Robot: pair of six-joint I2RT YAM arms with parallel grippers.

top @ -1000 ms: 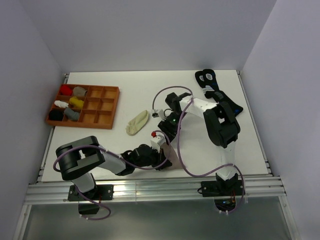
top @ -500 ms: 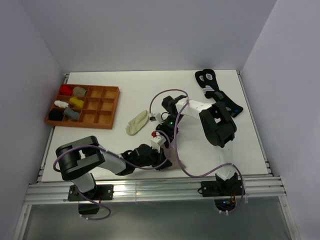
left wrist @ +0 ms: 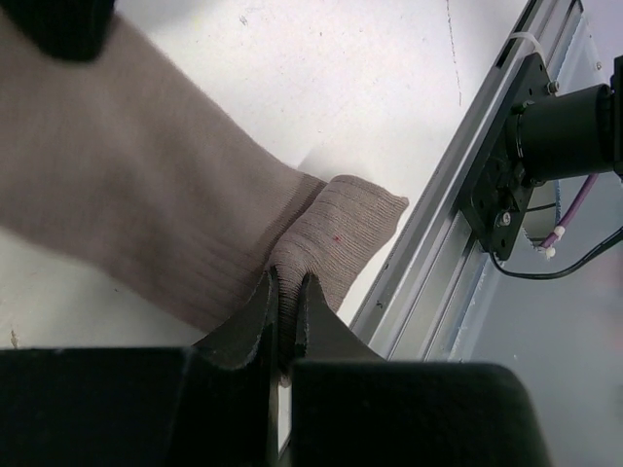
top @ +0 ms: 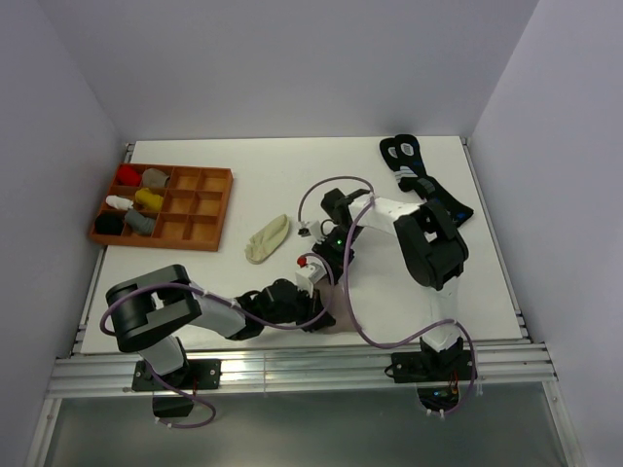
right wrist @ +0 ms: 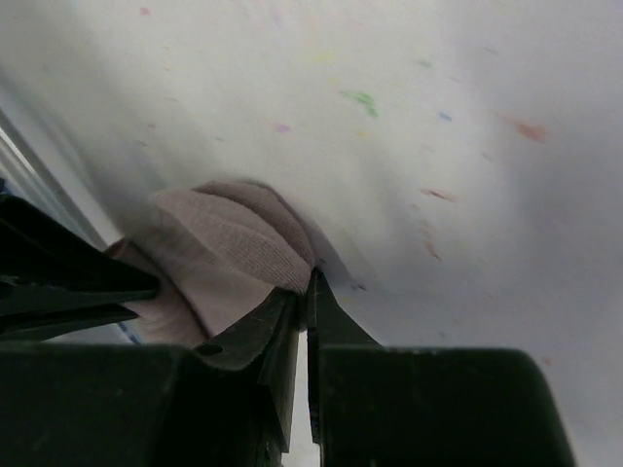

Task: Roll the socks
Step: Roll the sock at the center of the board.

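I see my left claw [left wrist: 285, 297] pinching the ribbed end of the taupe sock [left wrist: 146, 195], close to the rail [left wrist: 428, 243] along the near edge of the table [top: 282, 175]. My right claw [right wrist: 306, 292] is pressed together on a bunched fold of that same sock. The cream sock [top: 268, 238] lies flat just beyond, apart from both claws.
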